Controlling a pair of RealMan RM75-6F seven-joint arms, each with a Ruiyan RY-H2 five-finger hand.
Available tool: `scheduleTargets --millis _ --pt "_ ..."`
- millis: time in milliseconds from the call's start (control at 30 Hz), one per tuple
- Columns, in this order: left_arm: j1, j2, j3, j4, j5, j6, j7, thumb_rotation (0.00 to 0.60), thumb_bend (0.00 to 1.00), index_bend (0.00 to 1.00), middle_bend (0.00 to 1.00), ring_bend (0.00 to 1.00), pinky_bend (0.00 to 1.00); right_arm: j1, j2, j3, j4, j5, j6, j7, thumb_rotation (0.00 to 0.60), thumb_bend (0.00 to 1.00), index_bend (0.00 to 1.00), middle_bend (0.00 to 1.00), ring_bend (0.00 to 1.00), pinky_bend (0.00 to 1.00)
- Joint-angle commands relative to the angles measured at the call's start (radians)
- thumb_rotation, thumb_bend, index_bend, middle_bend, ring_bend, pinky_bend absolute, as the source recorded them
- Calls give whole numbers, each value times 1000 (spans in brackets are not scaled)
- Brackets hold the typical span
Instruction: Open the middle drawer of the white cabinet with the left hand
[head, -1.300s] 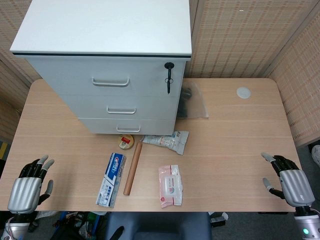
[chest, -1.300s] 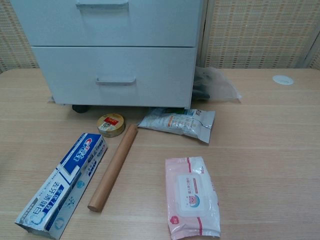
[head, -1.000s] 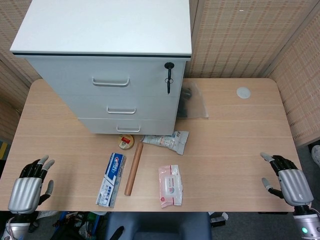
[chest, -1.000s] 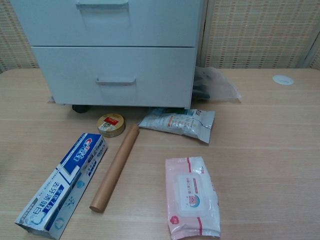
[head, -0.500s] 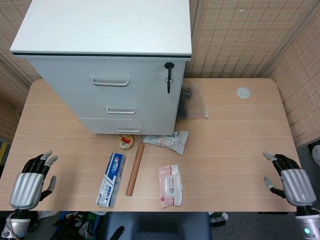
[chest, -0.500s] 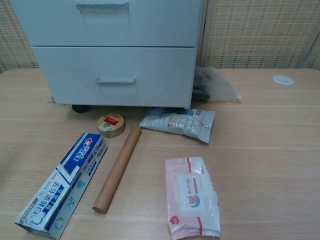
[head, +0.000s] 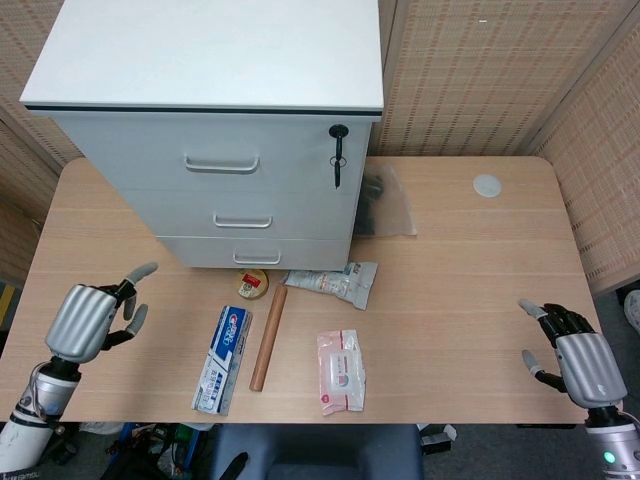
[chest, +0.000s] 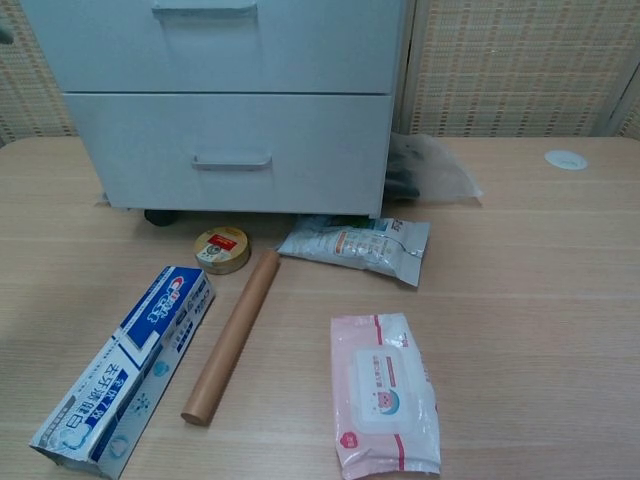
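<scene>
Middle drawer (head: 243, 215) of white cabinet (head: 215, 120) shut, back-left on counter (head: 450, 290). Left robot hand (head: 88, 318) empty, fingers partly curled, well short of it. Right robot hand (head: 572, 357) spread, empty, far right.

an office-like room: a white drawer cabinet (head: 215, 130) with a key on a wooden desk (head: 460, 290), woven wall panels (head: 470, 80)

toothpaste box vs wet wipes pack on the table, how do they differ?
The toothpaste box is a rigid blue-and-white carton; the wet wipes pack is a soft pink pouch. The box lies diagonally, left of the wooden rod; the pack lies nearly straight, right of it. Both lie flat on the table, untouched.
</scene>
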Motion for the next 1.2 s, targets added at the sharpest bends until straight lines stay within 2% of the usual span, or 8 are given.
scheduleTargets --millis 33,267,667,900,1200 --pt "-45 19 -32 -14 -4 -33 -33 600 467 183 817 867 1000 1 0 -1 0 1 -2 -1 600 289 163 281 173 233" --pt "-143 32 -78 -59 -37 -119 -20 600 512 183 909 955 1000 4 -4 -3 2 0 -6 1 600 289 163 281 173 233" --pt "-282 -11 -128 -49 -176 -258 27 600 528 186 920 965 1000 -1 -8 -8 18 9 -9 14 600 289 163 281 174 233" --pt "-338 -31 -139 -24 -246 -313 43 600 528 187 920 965 1000 -7 -9 -10 28 20 -9 23 600 289 162 281 174 233" --pt "-374 -46 -138 0 -288 -329 47 600 529 201 920 965 1000 -9 -12 -9 40 27 -10 32 600 288 163 281 173 233"
